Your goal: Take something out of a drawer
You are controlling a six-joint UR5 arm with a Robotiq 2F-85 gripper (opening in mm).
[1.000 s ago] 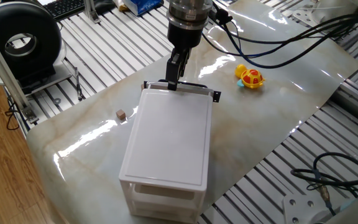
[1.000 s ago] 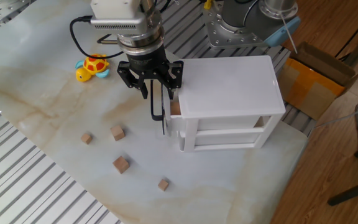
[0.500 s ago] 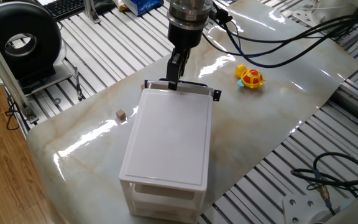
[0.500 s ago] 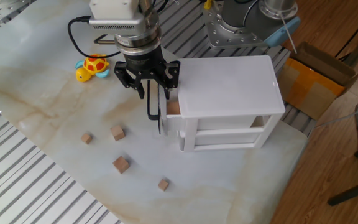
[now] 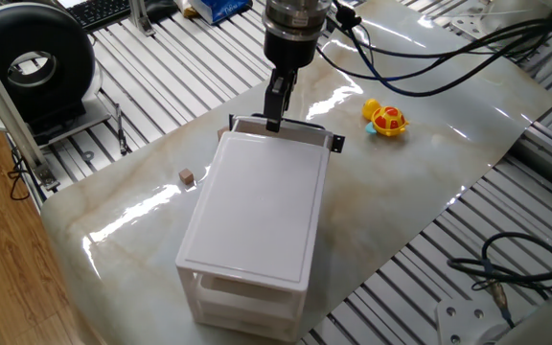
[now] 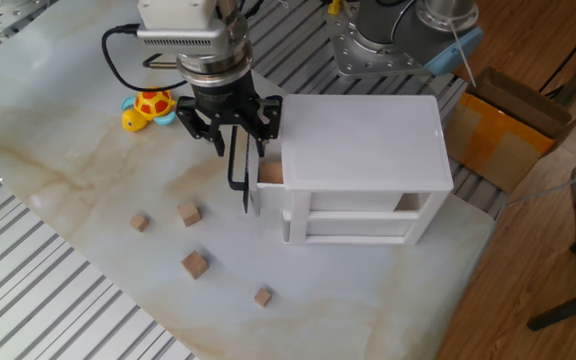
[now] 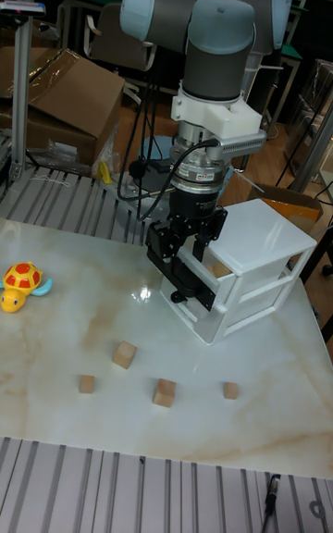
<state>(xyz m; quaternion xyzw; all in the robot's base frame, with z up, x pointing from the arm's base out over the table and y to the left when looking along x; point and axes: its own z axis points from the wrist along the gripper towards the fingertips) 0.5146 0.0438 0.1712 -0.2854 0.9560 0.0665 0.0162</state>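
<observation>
The drawer [image 6: 258, 192] is the top one of a white two-drawer box [image 6: 363, 140] and stands pulled out a little way. A light wooden block [image 6: 270, 173] shows inside the gap. My gripper [image 6: 238, 165] points down at the drawer's thin white front edge [image 5: 305, 135] and is open around it. In the one fixed view the gripper [image 5: 274, 113] is at the far end of the box lid [image 5: 257, 211]. The tall fixed view shows the gripper [image 7: 180, 266] low against the box [image 7: 259, 251], left of it.
Several small wooden cubes lie on the marble tabletop, among them one [image 6: 189, 213] near the drawer front and another [image 6: 195, 263] further out. A yellow and red toy turtle [image 6: 148, 105] sits beyond the gripper. A cardboard carton [image 6: 503, 125] stands off the table.
My gripper has drawn back from the box with one finger hooked behind the drawer front, so the drawer stands further out. The whole box has slid slightly along with it.
</observation>
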